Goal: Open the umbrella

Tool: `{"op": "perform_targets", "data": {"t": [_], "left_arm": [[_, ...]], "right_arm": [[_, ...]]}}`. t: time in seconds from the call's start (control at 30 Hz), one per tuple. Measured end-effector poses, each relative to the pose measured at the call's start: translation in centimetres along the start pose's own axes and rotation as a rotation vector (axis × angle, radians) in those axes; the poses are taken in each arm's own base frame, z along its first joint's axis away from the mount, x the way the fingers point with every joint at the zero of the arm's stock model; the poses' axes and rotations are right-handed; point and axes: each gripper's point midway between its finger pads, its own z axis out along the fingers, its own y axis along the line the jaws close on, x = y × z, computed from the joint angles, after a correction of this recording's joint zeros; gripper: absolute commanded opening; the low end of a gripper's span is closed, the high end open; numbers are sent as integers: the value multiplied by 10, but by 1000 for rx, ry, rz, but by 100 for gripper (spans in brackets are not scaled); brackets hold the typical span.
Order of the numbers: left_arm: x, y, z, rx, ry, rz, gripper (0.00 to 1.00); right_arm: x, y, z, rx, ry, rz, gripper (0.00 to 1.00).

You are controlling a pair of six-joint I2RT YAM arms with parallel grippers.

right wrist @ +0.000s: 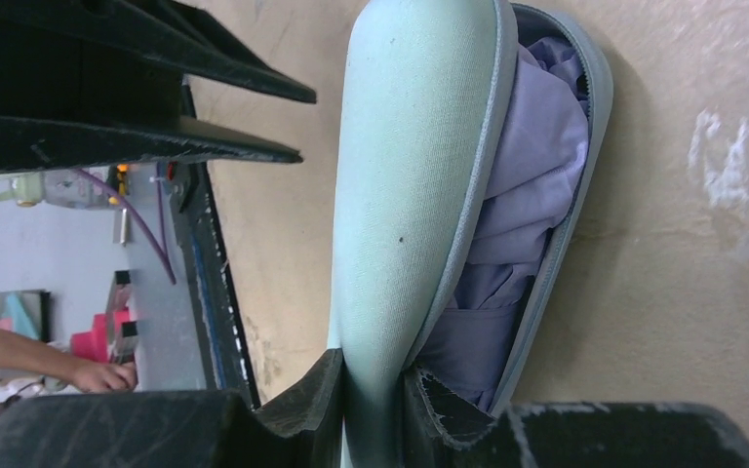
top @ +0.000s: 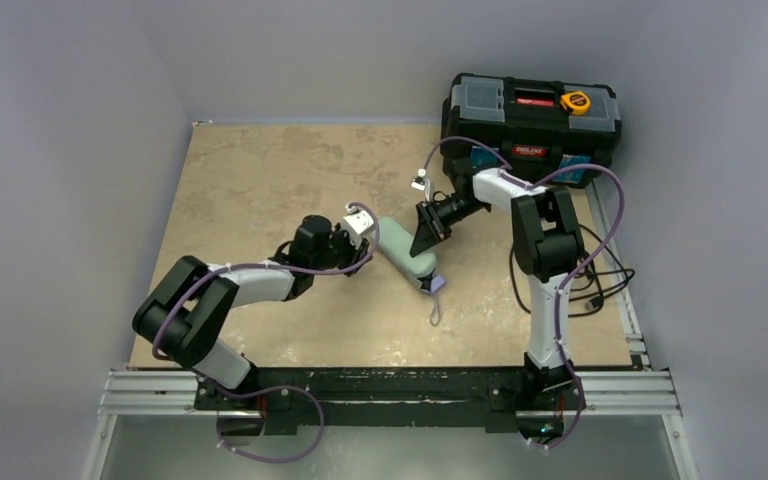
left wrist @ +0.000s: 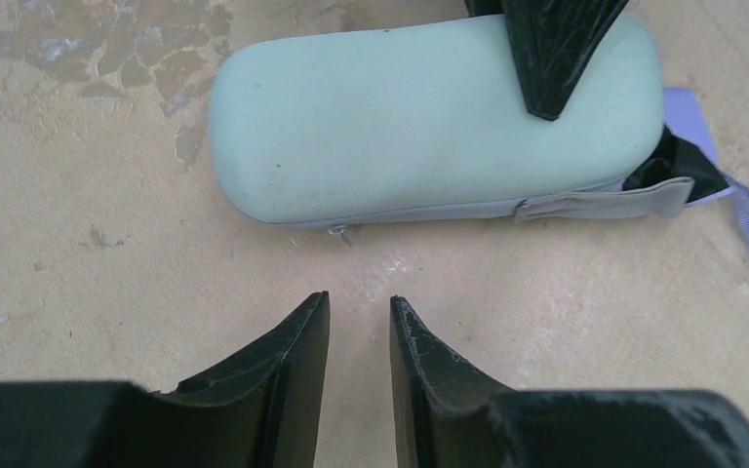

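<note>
The umbrella lies in its mint-green sleeve (top: 403, 250) at the table's middle, angled toward the near right. Its lavender strap (top: 436, 300) trails out of the near end. The sleeve's zipper is open along one side, and the folded lavender canopy (right wrist: 536, 175) shows inside. My right gripper (right wrist: 371, 366) is shut on the sleeve's upper flap (right wrist: 410, 195); one of its fingers (left wrist: 556, 49) shows over the sleeve (left wrist: 429, 127) in the left wrist view. My left gripper (left wrist: 359, 300) hovers just short of the sleeve's left side, jaws a narrow gap apart, holding nothing.
A black toolbox (top: 530, 110) with a yellow tape measure (top: 577, 101) on its lid stands at the back right, behind the right arm. Loose cables (top: 590, 285) lie along the table's right edge. A metal rail (top: 390, 390) runs along the near edge.
</note>
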Motion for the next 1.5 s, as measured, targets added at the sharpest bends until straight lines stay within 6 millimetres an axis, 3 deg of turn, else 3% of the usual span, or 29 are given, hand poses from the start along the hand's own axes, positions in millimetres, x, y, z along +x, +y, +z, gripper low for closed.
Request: {"op": "perform_targets", "data": {"t": [0.3,0.43,0.6,0.7,0.87,1.13,1.27,1.4,1.5], "left_arm": [[9,-12,15,33,2,83,25],[9,-20,21,54,-9,101,24],[26,-32,31,77,26,104,22],[34,-30,35,66,45,98,22],[31,-26,40,52,32,96,21],[27,-24,46,45,15,94,1],[26,-27,47,44,10,97,0],[27,-37,46,66,12,107,0],[28,-57,43,111,10,118,0]], "right_arm": [[26,10,-1,-82,34,114,0],[29,9,-1,-115,28,162,0],[32,10,-2,-137,29,196,0],[33,11,-2,-138,32,201,0],[38,12,-1,-149,41,225,0],[39,13,-1,-162,39,241,0],[40,13,-1,-162,43,249,0],[40,13,-1,-159,43,266,0],[40,13,0,-158,42,287,0]]}}
